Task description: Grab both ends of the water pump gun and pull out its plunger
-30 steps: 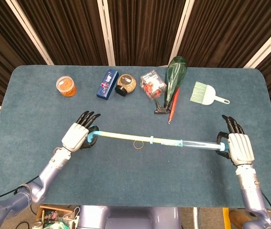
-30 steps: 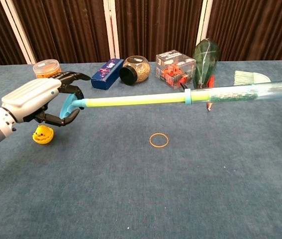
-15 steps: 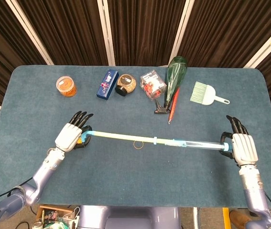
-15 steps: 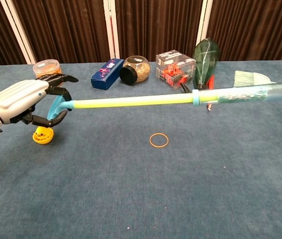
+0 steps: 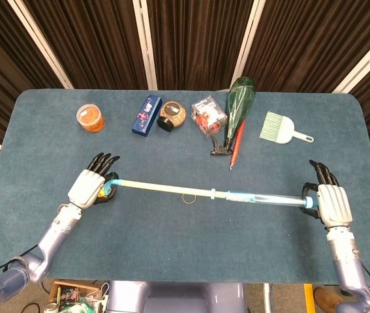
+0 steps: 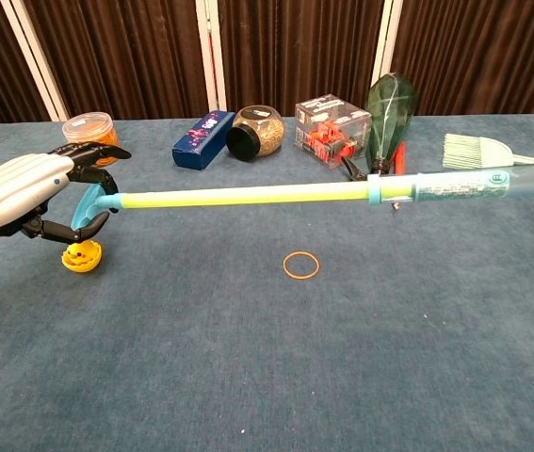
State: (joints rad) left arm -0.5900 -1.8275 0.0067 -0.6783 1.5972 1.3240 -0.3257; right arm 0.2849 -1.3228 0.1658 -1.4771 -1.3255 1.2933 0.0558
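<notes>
In the head view the water pump gun (image 5: 237, 195) hung mid-frame over the table (image 5: 171, 248), left robot hand (image 5: 88, 188) pinching its handle, right robot hand (image 5: 331, 203) clasping the barrel; chest view suggested light, stiff, slippery plastic

Water pump gun (image 6: 455, 185), clear barrel running off the right edge, yellow plunger (image 6: 238, 196) drawn far out leftward, its blue handle (image 6: 89, 203) gripped by left hand (image 6: 24, 193), held above blue table (image 6: 276, 367) over an orange rubber band (image 6: 301, 265) and a yellow toy (image 6: 82, 255).
</notes>
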